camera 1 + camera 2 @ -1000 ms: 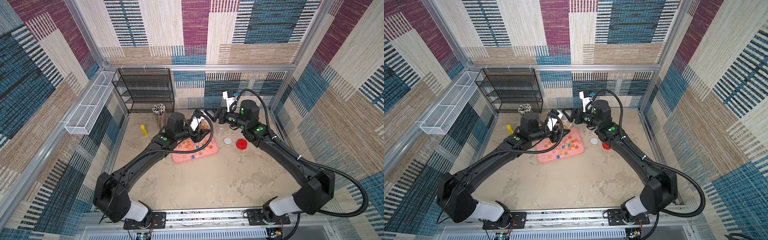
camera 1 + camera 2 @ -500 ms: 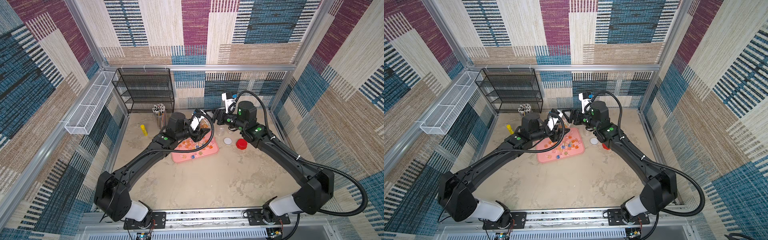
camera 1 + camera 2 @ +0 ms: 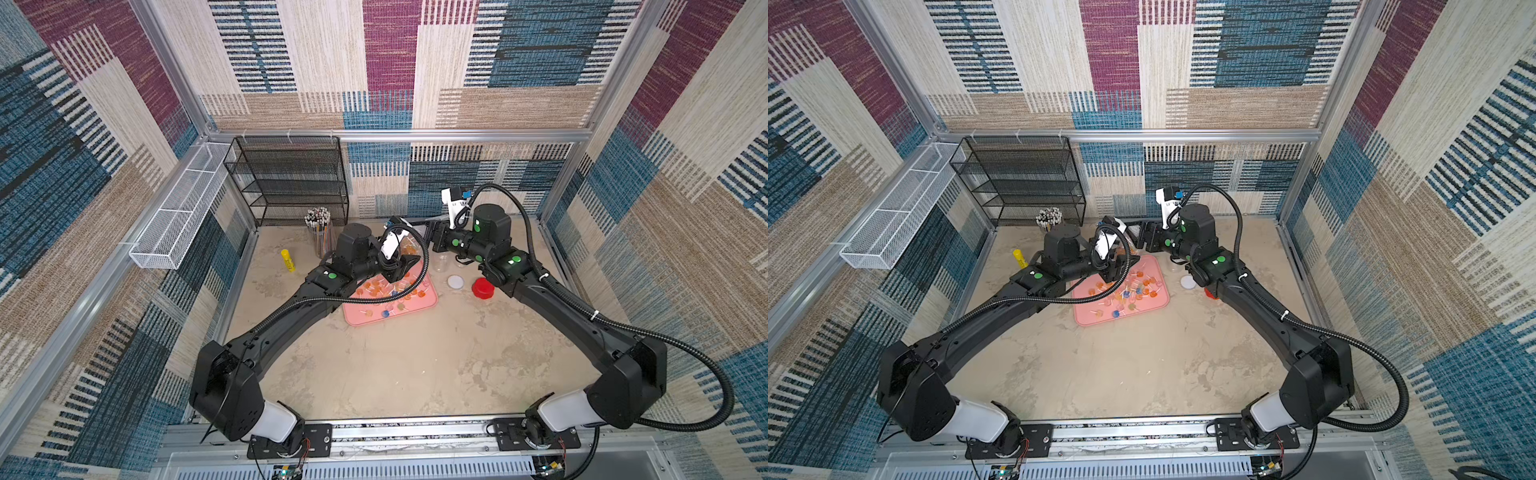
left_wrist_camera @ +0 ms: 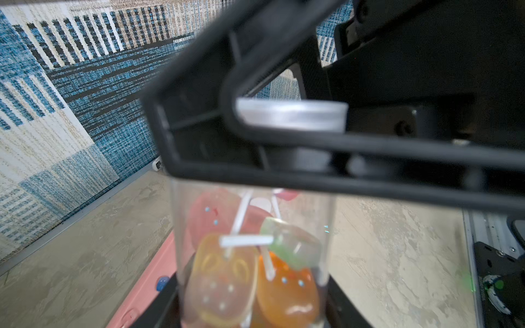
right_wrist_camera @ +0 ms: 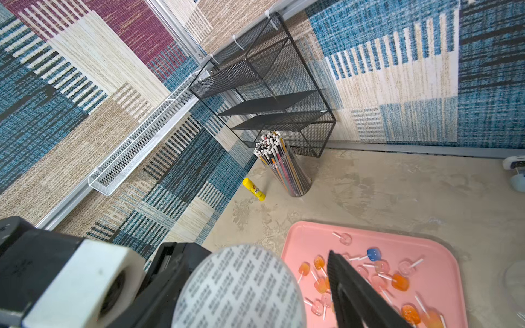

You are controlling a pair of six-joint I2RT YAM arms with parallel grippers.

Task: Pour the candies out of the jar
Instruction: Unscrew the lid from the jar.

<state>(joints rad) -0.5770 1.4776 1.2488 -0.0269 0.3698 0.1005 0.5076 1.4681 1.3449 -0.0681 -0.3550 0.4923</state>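
I see my left gripper (image 3: pixel 405 264) clenched on the clear jar (image 4: pixel 255 241), held over the upper edge of the pink tray (image 3: pixel 361 318), just above centre in both top views. Candies (image 3: pixel 386 295) lie scattered on the tray, and several sit inside the jar. My right gripper (image 3: pixel 424 237) brackets the jar's lid. It does not grip yet.

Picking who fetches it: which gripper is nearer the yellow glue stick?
Left. The left gripper holds the jar on the glue stick's side; the right gripper lies beyond the jar.
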